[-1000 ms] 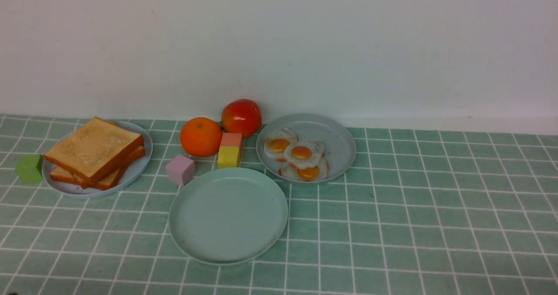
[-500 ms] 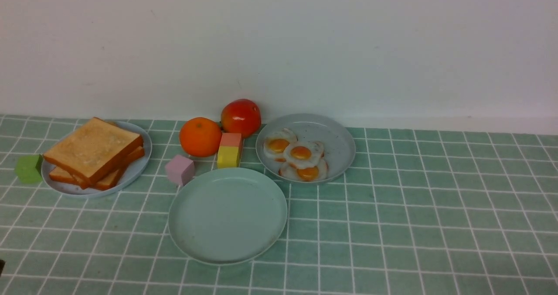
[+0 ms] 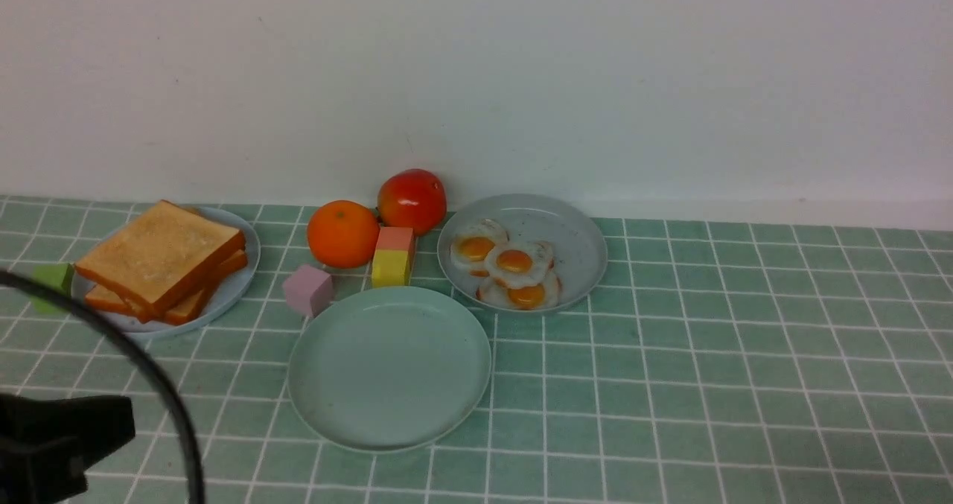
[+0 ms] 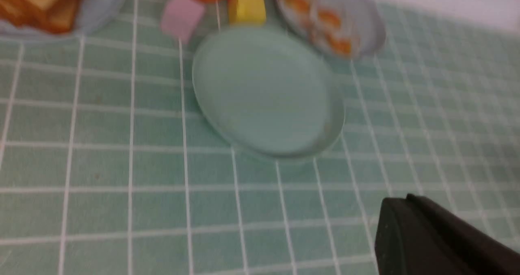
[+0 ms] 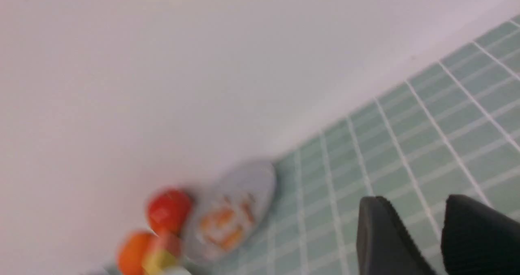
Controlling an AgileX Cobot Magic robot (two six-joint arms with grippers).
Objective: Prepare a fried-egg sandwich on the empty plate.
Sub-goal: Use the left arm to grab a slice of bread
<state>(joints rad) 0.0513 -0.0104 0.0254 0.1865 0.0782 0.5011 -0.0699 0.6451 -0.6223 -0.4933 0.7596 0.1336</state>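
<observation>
Clenched on nothing: left hand [image 4: 400, 218], seven o'clock; parted, empty: right hand [image 5: 416, 210]. Bare at centre: round pale mint-green plate [image 3: 389, 370]; square golden toast slices [image 3: 156, 254] at ten o'clock, white fried eggs [image 3: 514, 260] at one. May shove toast unless reopened.

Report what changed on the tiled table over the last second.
The black left arm came into the front view's lower-left corner, its cable now arcing across the green cube. Nothing was grasped or released. The toast slices, fried eggs and pale mint-green round plate stayed put.
</observation>
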